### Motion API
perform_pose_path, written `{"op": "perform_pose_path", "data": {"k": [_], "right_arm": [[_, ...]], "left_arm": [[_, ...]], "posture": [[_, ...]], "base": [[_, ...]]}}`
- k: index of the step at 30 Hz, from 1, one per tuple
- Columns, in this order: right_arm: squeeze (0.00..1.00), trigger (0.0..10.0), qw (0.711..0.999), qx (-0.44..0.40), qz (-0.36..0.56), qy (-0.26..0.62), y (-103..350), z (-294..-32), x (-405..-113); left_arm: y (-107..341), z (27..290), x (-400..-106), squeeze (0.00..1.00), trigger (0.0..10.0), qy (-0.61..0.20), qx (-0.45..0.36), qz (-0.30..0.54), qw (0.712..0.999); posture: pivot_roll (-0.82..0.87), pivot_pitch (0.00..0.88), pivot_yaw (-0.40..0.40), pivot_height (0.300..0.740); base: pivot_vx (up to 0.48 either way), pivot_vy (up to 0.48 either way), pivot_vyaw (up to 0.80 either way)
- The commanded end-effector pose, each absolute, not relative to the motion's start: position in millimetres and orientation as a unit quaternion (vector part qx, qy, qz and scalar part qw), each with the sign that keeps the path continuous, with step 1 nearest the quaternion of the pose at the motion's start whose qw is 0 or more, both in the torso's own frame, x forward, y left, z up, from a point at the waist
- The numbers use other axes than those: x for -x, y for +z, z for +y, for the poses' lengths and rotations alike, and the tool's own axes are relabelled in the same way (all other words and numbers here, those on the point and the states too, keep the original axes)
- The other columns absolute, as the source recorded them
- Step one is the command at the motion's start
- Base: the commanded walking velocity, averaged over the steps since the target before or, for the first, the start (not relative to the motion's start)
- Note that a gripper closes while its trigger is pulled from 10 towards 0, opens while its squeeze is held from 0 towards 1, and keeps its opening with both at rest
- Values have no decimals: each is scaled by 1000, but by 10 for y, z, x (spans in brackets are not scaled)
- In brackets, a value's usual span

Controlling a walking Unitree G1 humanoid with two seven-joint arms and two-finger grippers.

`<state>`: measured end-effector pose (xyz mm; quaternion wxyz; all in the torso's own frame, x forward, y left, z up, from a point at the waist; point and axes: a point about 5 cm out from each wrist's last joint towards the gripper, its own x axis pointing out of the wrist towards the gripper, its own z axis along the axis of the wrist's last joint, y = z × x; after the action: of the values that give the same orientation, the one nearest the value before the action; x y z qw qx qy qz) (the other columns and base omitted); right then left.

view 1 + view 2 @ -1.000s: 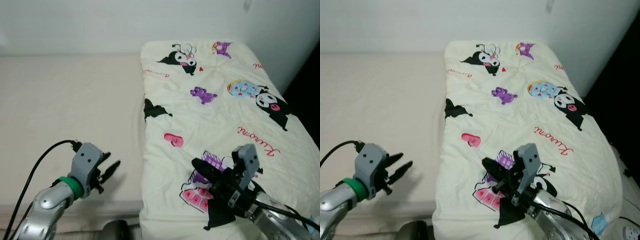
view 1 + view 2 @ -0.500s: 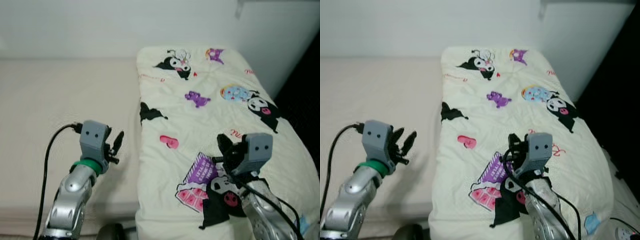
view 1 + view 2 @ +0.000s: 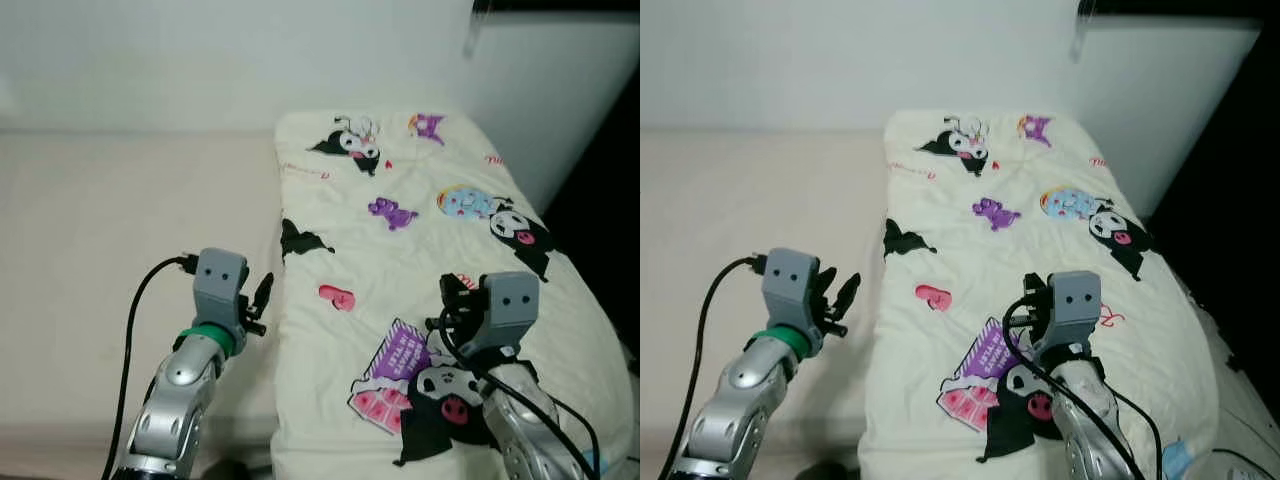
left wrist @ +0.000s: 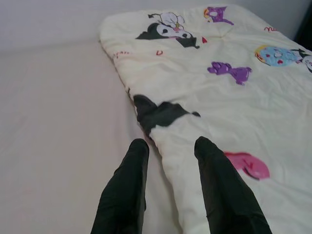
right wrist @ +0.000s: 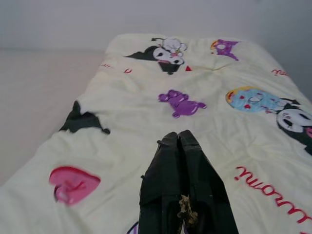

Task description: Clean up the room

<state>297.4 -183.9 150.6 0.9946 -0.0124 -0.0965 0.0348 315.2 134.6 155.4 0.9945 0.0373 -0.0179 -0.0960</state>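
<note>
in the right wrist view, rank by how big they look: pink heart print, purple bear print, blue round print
1. blue round print
2. pink heart print
3. purple bear print

The heart lies nearer the camera than the others, so its place is unsure; heart and bear look close in size.

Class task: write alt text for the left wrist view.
The left pincer, its two black fingers open, straddles the edge of a cream cartoon-print quilt lying on a beige mattress.

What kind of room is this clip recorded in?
Most likely a bedroom. A cream quilt printed with cartoon characters lies folded on a bed with a beige mattress sheet, set against a plain white wall. The left gripper is at the quilt's edge.
</note>
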Motion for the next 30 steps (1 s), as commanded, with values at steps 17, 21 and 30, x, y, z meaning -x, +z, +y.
{"op": "perform_pose_path", "data": {"k": [17, 21, 30], "right_arm": [[0, 10000, 996, 20, -89, 22, 1405, -1910, -2988], [0, 10000, 996, 19, -89, 19, 1395, -1906, -2990], [0, 10000, 997, 7, -82, -4, 1366, -1931, -3002]], "left_arm": [[1515, 1244, -3178, 0, 10000, -107, -39, -15, 993], [1510, 1234, -3179, 0, 10000, -111, -40, -13, 993], [1479, 1206, -3180, 0, 10000, -116, -51, 0, 992]], "posture": [[-164, 74, 78, 740], [-164, 74, 82, 740], [-164, 75, 89, 740]], "base": [[0, 0, 0], [0, 0, 0], [0, 0, 0]]}}
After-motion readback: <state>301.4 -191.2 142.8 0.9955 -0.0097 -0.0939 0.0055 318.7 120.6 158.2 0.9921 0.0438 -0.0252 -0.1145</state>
